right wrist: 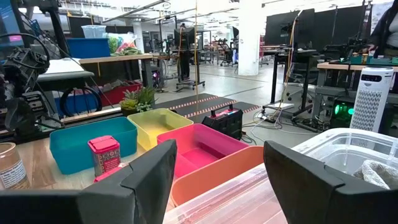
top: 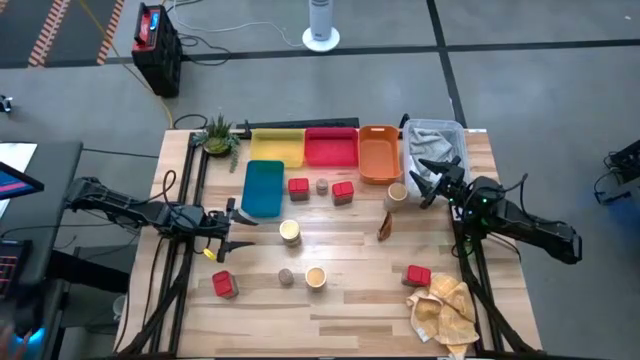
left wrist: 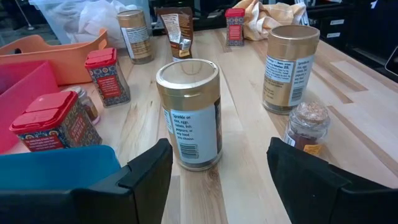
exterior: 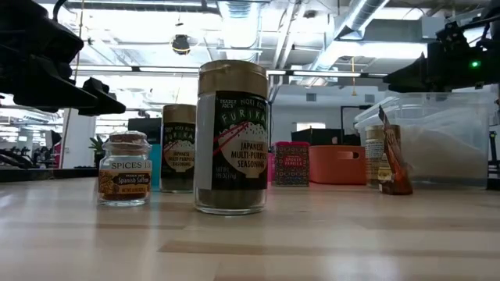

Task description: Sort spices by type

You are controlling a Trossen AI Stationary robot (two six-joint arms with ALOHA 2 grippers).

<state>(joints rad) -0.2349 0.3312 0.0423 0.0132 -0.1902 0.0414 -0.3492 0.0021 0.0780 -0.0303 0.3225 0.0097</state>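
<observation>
My left gripper (top: 242,231) (left wrist: 217,180) stands open near the table's left, low over the wood. It points at a tan jar with a pale top (top: 290,233) (left wrist: 189,115), which stands upright just ahead of the fingertips, untouched. My right gripper (top: 425,182) (right wrist: 217,180) hangs open and raised at the far right, over the clear bin's edge, holding nothing. Standing loose on the table are red boxes (top: 298,187) (top: 343,192) (top: 225,285) (top: 417,276), two more tan jars (top: 315,278) (top: 396,195), tiny round jars (top: 322,186) (top: 286,276) and a brown packet (top: 384,226).
Yellow (top: 277,147), red (top: 331,147) and orange (top: 378,153) trays line the far edge, with a teal tray (top: 263,188) in front of the yellow one. A clear bin (top: 435,150) stands at the far right, a plant (top: 218,133) at the far left. Crumpled tan paper (top: 445,308) lies near right.
</observation>
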